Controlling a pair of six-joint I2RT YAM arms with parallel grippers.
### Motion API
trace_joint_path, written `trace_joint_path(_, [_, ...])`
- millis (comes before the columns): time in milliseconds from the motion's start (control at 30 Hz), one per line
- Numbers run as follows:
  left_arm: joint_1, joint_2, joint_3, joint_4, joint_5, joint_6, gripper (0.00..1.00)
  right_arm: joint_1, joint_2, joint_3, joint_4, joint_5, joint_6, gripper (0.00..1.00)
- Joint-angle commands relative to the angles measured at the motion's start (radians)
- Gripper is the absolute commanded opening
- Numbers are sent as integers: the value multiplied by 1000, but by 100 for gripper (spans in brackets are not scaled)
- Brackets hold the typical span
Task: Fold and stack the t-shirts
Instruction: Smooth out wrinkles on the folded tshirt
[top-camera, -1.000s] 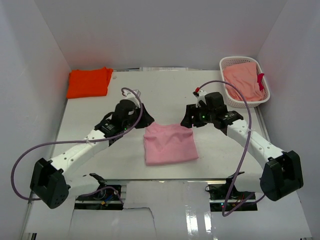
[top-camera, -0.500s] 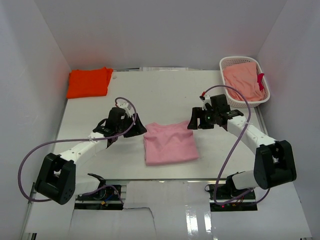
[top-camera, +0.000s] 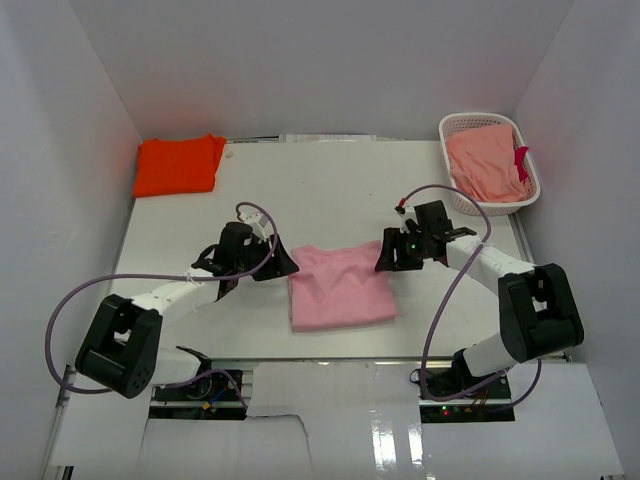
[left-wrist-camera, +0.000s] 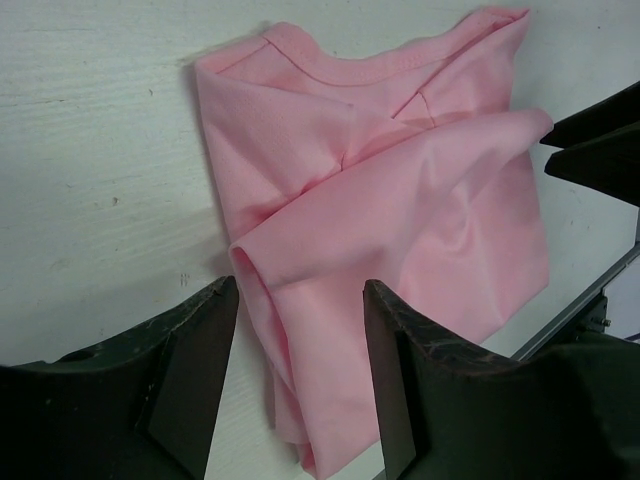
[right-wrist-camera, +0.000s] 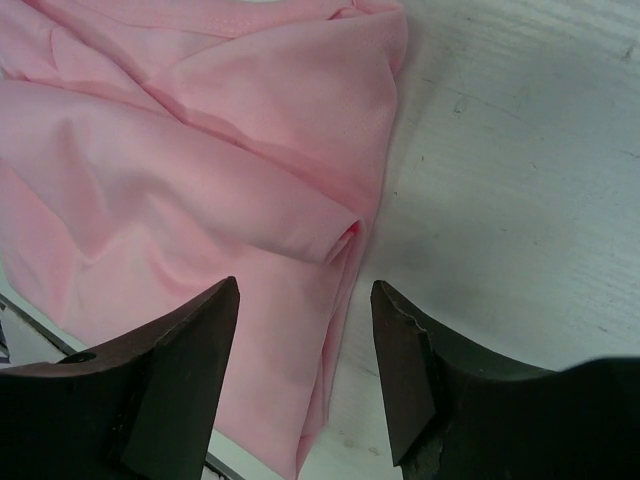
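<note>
The pink t-shirt (top-camera: 340, 287) lies folded into a rough square in the middle of the desk (top-camera: 330, 190), near its front edge, with its collar towards the back. A second ago both arms reached further over the desk, and their pincers sat at the shirt's two back corners. Now they have drawn back and dropped low. The left pincer (top-camera: 280, 265) sits just beside the shirt's left edge and the right pincer (top-camera: 385, 255) just beside its right edge. The cloth itself looks to be in the same place and shape as before. In the left wrist view the left pincer (left-wrist-camera: 300, 290) has its jaws apart, with the rolled side fold of the shirt showing between them but not pinched. The right pincer (right-wrist-camera: 305, 290) is likewise spread, with the opposite folded edge in its gap and nothing gripped. So the shirt has been let go, and this fold seems to be finished. The orange t-shirt (top-camera: 178, 165) lies folded at the far left corner, well apart from the pink one, so the stacking is not yet done. Both pincers seem lined up to take the pink shirt by its sides and carry it there. The white basket (top-camera: 478, 120) at the far right holds a salmon cloth (top-camera: 485, 165).
</note>
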Motion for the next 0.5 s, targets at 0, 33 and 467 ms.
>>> trace_joint_path(0, [2, 17, -6, 76, 42, -12, 63, -4, 19, -3, 71, -20, 4, 61])
trace_joint_path(33, [2, 21, -6, 81, 44, -12, 63, -4, 25, 1, 75, -20, 4, 60])
trace_joint_path(467, [4, 54, -20, 112, 47, -15, 61, -5, 97, 44, 109, -26, 6, 51])
